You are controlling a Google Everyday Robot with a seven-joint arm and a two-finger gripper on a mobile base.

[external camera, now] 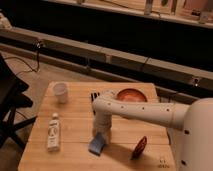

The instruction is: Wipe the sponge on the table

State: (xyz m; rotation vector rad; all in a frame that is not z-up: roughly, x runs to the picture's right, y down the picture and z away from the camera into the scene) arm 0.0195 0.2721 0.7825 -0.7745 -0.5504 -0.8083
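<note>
Locate the claw [100, 135] at the near middle of the desk [75, 117], pointing downward from the bent end of the white arm [140, 111], which reaches in from the robot body on the right. The claw's tip meets the top of the sponge [96, 145]; you cannot tell from this view whether it is clamped on the sponge or only pressing against it. The sponge is a small light-blue block lying near the front edge of the desk, slightly left of centre and angled rather than square to the edge. To its left, well apart, a white bottle [53, 132] lies flat on the wood. A white cup [60, 92] stands upright in the far left corner. A reddish bowl [132, 95] sits at the far side, partly behind the arm, with a black ribbed bar [94, 95] just left of it. A dark red object [139, 147] rests near the front right.
</note>
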